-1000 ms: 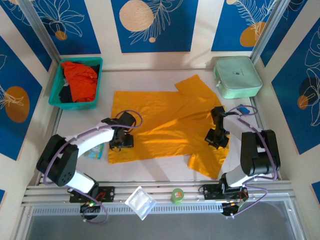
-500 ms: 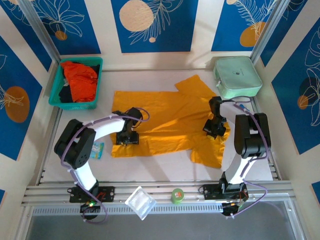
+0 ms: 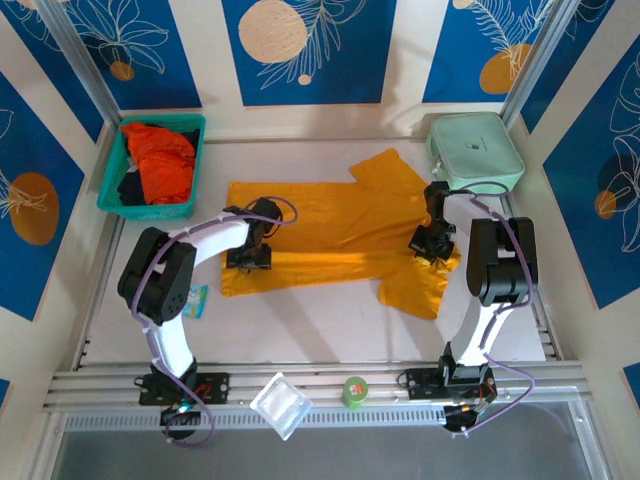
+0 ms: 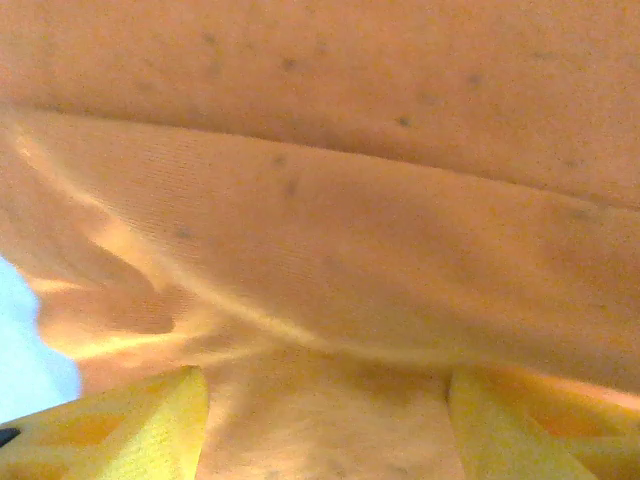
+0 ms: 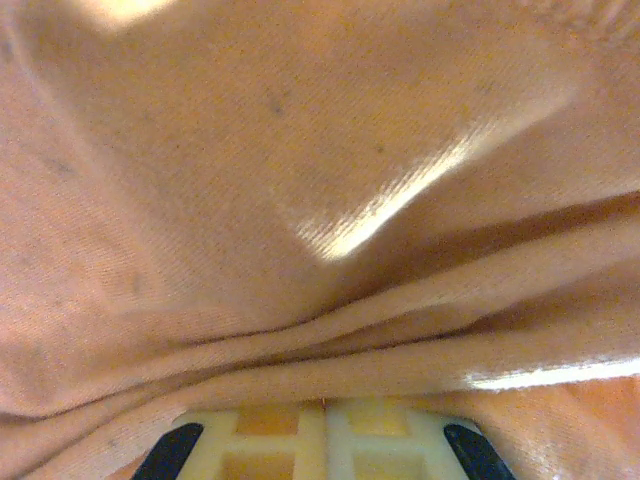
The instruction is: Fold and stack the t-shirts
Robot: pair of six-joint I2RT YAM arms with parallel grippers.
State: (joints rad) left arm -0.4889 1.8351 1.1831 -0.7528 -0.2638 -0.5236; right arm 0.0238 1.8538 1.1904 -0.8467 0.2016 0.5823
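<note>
The mustard-yellow t-shirt (image 3: 330,235) lies spread across the middle of the table, its near part rucked up toward the far side. My left gripper (image 3: 248,262) rests on its left part near the hem. In the left wrist view its fingers (image 4: 120,430) stand wide apart with yellow cloth (image 4: 330,250) across the gap, so the left gripper (image 4: 325,430) is open. My right gripper (image 3: 432,245) sits at the shirt's right side by the sleeve. In the right wrist view the right gripper (image 5: 325,405) is shut, with folds of cloth (image 5: 330,340) running into its tips. The red-orange t-shirt (image 3: 160,160) lies crumpled in the basket.
The teal basket (image 3: 110,190) stands at the back left and a mint-green box (image 3: 475,152) at the back right. A small blue packet (image 3: 195,300) lies by the left arm. A clear plastic tub (image 3: 280,405) and a green roll (image 3: 354,390) sit on the near rail.
Both grippers have moved away from the arm bases. The yellow shirt's near edge and lower right sleeve have been drawn toward the far side; its far edge has stayed put.
</note>
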